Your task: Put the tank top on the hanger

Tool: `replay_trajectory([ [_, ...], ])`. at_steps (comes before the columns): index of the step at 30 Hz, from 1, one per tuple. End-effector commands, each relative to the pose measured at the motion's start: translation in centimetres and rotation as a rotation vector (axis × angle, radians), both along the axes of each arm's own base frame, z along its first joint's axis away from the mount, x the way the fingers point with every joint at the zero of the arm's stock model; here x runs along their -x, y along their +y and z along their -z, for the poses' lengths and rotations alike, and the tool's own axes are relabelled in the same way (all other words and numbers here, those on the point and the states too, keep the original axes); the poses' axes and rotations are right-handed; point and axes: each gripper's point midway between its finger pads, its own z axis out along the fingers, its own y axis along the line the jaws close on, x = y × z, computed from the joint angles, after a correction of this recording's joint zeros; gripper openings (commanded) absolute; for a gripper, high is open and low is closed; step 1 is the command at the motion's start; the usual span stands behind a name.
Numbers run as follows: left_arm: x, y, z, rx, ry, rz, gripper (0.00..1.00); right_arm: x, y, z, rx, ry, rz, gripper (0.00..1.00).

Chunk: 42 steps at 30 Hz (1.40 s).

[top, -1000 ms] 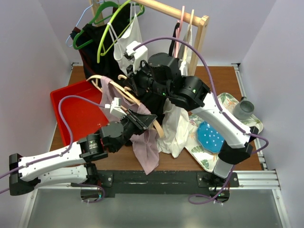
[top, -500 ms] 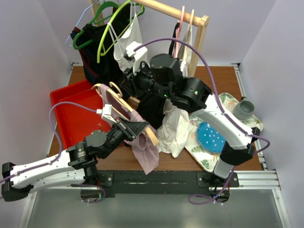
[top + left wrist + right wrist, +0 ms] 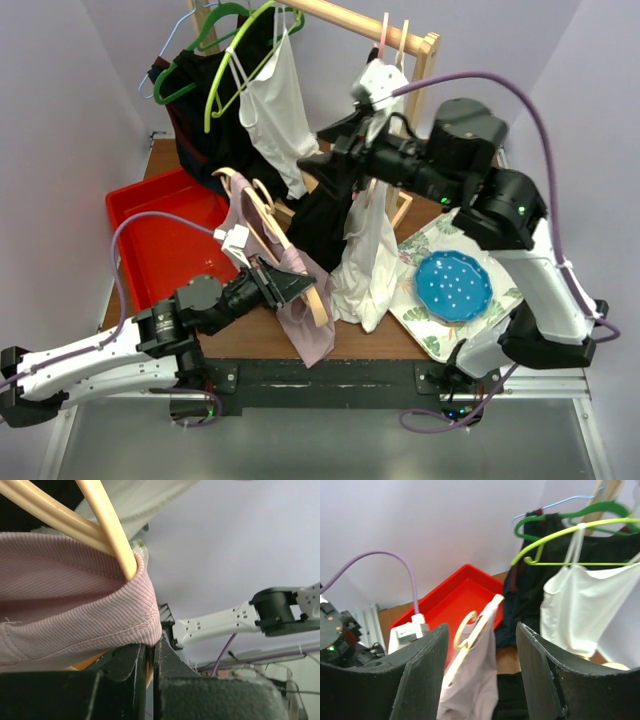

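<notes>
Left of the table's (image 3: 365, 342) centre, the left hand (image 3: 298, 285) stays clenched on the hanger (image 3: 262, 210), tank top (image 3: 308, 325) draped over it. At one o'clock, the right hand (image 3: 481, 630) is released and empty beside the rack (image 3: 350, 18); a second ago it crowded the hanger, so dressing looks nearly finished.

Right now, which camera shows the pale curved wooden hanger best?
The top external view: the pale curved wooden hanger shows from hook to arm tip, the dusty-mauve tank top draped on it. The right wrist view shows the hanger smaller, edge-on. The left wrist view shows only two bars close up.
</notes>
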Motion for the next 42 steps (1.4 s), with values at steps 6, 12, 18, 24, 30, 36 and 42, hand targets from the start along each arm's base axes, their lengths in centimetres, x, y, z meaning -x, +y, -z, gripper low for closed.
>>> replay_trajectory([
  [6,4.2,-1.0,-7.0,0.034,-0.138,0.254,0.0,0.8,-10.0,-3.1,-0.013,-0.148,0.082,0.67],
  [12,4.4,-2.2,-10.7,0.011,-0.18,0.367,0.0,-0.1,-15.9,-3.4,-0.032,-0.167,0.286,0.69],
  [18,0.1,-2.2,-12.6,0.01,-0.221,0.414,0.0,0.6,-20.3,-2.3,-0.044,-0.155,0.446,0.69],
  [24,-3.8,-1.8,-15.7,0.007,-0.291,0.48,0.0,0.9,-22.4,1.0,-0.012,-0.114,0.529,0.69],
  [30,-5.5,-2.2,-17.0,0.022,-0.32,0.561,0.0,1.1,-24.0,3.4,0.004,-0.084,0.6,0.69],
  [36,-8.5,-2.2,-19.4,0.048,-0.352,0.602,0.0,1.2,-25.4,5.7,0.014,-0.05,0.664,0.7],
  [42,-10.7,-3.1,-21.3,0.094,-0.362,0.631,0.0,1.7,-26.1,7.6,0.001,-0.017,0.693,0.7],
])
